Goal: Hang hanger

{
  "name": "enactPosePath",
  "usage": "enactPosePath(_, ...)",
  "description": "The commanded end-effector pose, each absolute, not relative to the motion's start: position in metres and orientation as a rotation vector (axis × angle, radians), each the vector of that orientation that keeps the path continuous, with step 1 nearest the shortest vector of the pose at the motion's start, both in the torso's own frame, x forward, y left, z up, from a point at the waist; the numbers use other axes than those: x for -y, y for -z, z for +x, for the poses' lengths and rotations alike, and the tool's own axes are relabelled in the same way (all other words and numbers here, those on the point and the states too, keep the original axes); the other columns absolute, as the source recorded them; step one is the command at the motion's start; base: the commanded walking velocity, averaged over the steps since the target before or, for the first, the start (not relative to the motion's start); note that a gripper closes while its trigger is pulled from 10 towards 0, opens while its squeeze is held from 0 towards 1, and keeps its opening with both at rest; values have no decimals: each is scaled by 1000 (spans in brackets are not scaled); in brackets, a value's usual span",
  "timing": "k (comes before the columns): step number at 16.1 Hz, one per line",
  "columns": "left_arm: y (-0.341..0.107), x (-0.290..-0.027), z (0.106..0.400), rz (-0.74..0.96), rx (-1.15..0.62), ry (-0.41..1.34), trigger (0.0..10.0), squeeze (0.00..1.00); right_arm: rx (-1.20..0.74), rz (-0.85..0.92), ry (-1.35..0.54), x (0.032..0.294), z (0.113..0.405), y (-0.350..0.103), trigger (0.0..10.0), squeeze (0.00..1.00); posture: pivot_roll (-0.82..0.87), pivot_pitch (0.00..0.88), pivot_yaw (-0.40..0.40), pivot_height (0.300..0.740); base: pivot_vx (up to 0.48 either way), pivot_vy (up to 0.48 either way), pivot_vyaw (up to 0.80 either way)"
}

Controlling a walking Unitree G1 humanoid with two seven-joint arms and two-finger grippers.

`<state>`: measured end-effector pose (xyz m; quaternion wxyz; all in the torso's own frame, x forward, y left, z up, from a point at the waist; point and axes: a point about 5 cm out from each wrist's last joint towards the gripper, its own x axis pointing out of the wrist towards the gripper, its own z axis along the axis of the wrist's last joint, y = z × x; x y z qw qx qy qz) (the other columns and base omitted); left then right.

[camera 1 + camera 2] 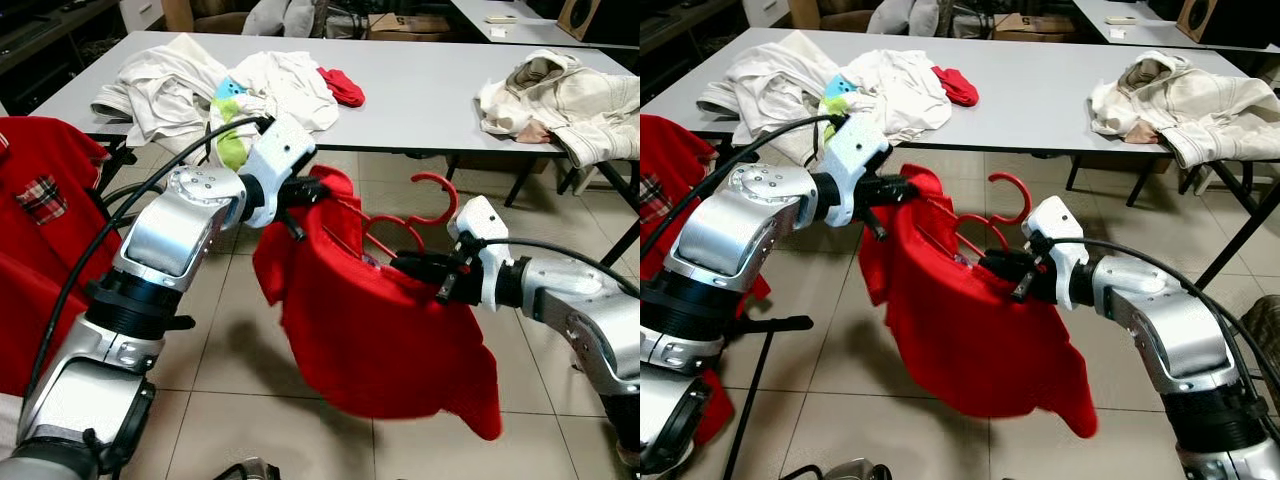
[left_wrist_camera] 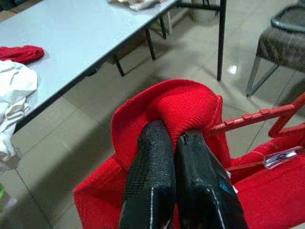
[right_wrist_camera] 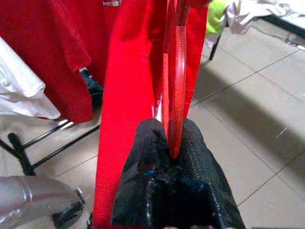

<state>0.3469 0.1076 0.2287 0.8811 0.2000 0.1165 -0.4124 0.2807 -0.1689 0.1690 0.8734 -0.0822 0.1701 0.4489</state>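
A red garment (image 1: 370, 330) hangs in the air between my two arms, above the tiled floor. My left gripper (image 1: 300, 192) is shut on the garment's upper edge; in the left wrist view its black fingers (image 2: 162, 181) pinch a fold of red cloth (image 2: 186, 105). A red plastic hanger (image 1: 420, 215) sticks up out of the garment, hook uppermost. My right gripper (image 1: 405, 265) is shut on the hanger; in the right wrist view the red hanger bar (image 3: 175, 71) runs between the fingertips (image 3: 152, 143).
A grey table (image 1: 420, 100) stands behind, with heaps of white clothes (image 1: 200, 85), a small red item (image 1: 342, 87) and a cream garment (image 1: 570, 100). More red clothing (image 1: 40, 220) hangs at my left on a rack. A chair (image 2: 281, 38) stands beside the table.
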Motion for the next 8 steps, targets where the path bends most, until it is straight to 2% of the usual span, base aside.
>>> enactPosePath(1, -235, -106, 349, 429, -212, 856, 0, 0, -310, -182, -953, 166, 280, -179, 0, 0, -97, 0, 20, 740, 0, 0, 0)
enactPosePath(4, -247, -91, 344, 333, -161, 933, 0, 0, -318, -177, -963, 161, 279, -175, 0, 0, -93, 0, 16, 740, 0, 0, 0)
enactPosePath(8, -250, -83, 338, 327, -150, 1024, 0, 0, -324, -174, -969, 158, 278, -173, 0, 0, -93, 0, 19, 740, 0, 0, 0)
